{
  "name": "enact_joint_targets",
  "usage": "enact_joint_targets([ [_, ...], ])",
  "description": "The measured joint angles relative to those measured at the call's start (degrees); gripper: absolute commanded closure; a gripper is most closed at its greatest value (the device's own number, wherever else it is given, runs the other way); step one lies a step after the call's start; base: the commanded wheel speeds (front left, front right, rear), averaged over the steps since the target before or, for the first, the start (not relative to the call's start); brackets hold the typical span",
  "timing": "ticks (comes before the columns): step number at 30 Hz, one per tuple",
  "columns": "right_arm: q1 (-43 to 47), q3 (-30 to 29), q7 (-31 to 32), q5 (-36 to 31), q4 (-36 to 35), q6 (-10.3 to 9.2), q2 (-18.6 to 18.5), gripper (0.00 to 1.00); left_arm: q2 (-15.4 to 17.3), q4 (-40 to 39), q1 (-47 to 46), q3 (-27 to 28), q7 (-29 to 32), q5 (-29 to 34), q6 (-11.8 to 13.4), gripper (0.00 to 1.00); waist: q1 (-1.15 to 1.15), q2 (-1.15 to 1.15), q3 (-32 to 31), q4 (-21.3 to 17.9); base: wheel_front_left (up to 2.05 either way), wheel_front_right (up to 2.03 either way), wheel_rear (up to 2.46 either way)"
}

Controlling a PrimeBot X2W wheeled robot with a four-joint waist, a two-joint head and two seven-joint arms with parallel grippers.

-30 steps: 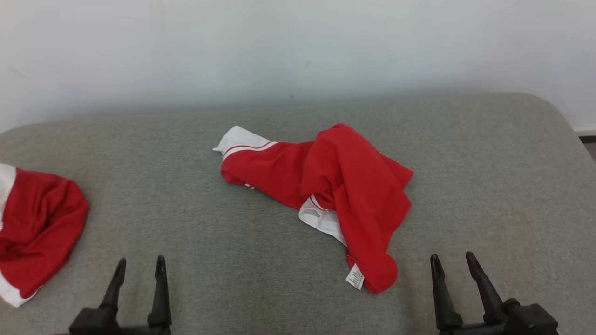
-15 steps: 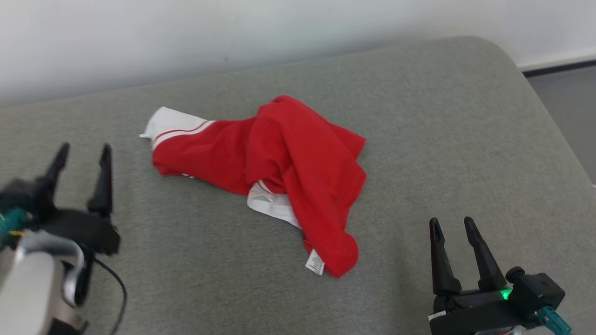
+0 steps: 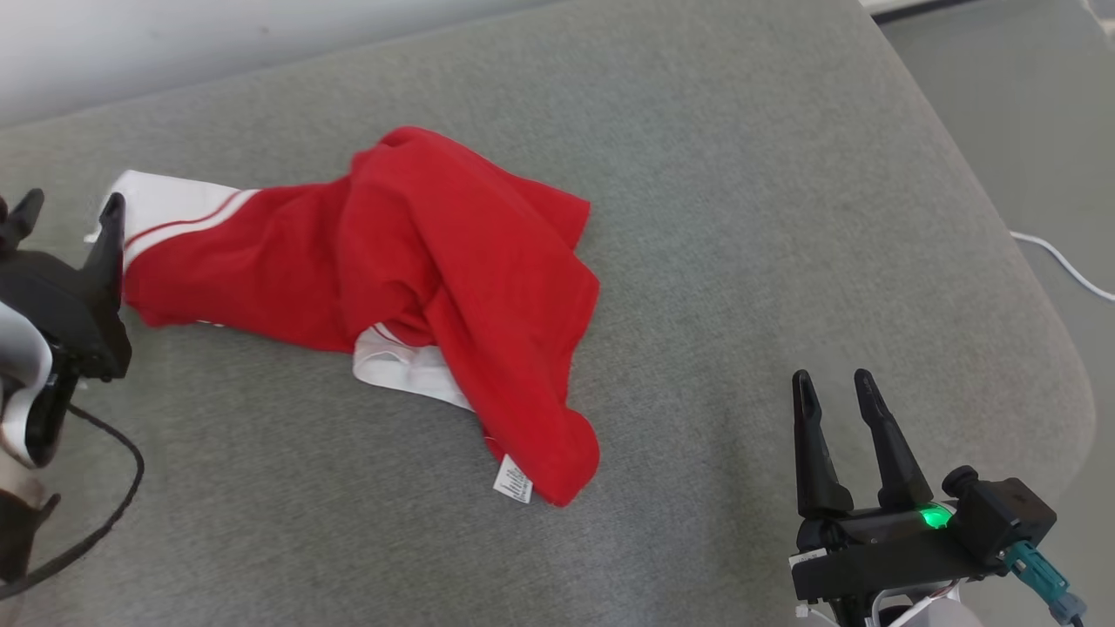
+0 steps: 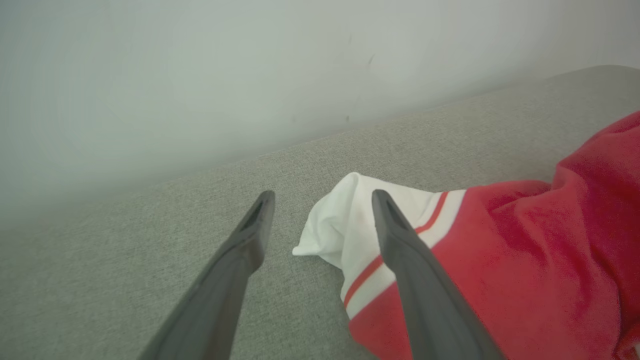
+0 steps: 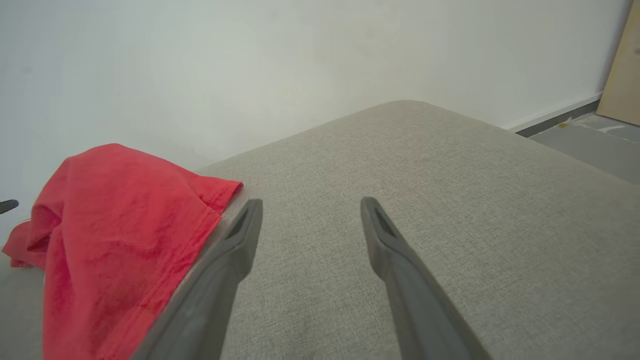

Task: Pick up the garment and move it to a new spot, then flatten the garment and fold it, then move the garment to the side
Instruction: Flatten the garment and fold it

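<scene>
Garment (image 3: 418, 261): a red item with white trim, lying crumpled in one heap on the grey padded surface (image 3: 740, 218), slightly left of that surface's centre in the head view. It is not spread flat; a red fold is draped over its middle. A white band with a thin red stripe (image 3: 165, 205) forms its left end. A second white edge (image 3: 405, 370) shows under the central fold. The near end tapers to a rounded red tip carrying a small white label (image 3: 512, 481).

Left hand (image 3: 71, 209): positioned at the garment's white-banded end, with both fingers spread apart and nothing between the pads. In the left wrist view, the corner of the white band (image 4: 345, 220) lies in the gap of the left hand (image 4: 322, 200), and one finger crosses in front of the stripe. Whether that finger touches the cloth cannot be told.

Right hand (image 3: 832, 383): fingers likewise spread and empty, over bare padding, well apart from the garment, to the right of the labelled tip. A green indicator (image 3: 936, 518) is lit on its body. In the right wrist view, the garment (image 5: 115, 220) lies left of the right hand (image 5: 310, 204).

Surroundings: a pale wall (image 3: 174, 35) stands behind the surface. A grey floor (image 3: 1002, 87) with a white cable (image 3: 1058, 266) lies beyond the rounded right corner.
</scene>
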Motion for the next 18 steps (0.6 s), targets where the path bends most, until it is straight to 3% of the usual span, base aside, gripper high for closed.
enact_joint_targets([
  [11,-1.0,-0.1,0.0,0.2,0.3,0.0,0.0,0.0,0.2,4.2,-2.5,-5.8,6.1,-3.5,0.0,0.0,-0.01,0.0,2.3,-1.7,0.0,0.0,0.0],
  [12,-1.1,-0.1,0.0,0.2,0.2,0.0,0.0,0.0,0.3,4.4,-2.7,-6.3,6.2,-3.7,0.0,0.16,-0.01,0.0,2.2,-1.7,0.0,0.0,0.0],
  [13,-1.2,-0.1,0.0,0.2,0.2,0.0,0.0,0.0,0.2,4.4,-3.0,-6.5,6.1,-4.3,0.0,0.52,-0.01,0.0,2.2,-1.7,0.0,0.0,0.0],
  [14,-1.2,-0.2,0.0,0.2,0.2,0.0,0.0,0.0,0.2,4.3,-3.6,-7.0,5.5,-4.5,0.0,0.68,-0.01,0.0,2.2,-1.6,0.0,0.0,0.0],
  [15,-1.1,-0.3,0.0,0.2,0.2,0.0,0.0,0.0,0.2,4.0,-4.2,-7.5,4.9,-4.5,0.0,1.0,-0.01,0.0,2.0,-1.6,0.0,0.0,0.0],
  [18,-1.1,-0.8,0.0,0.0,0.1,0.0,0.0,0.0,0.1,3.3,-5.4,-8.5,3.0,-4.5,0.0,1.0,-0.01,0.0,1.8,-1.3,0.0,0.0,0.0],
])
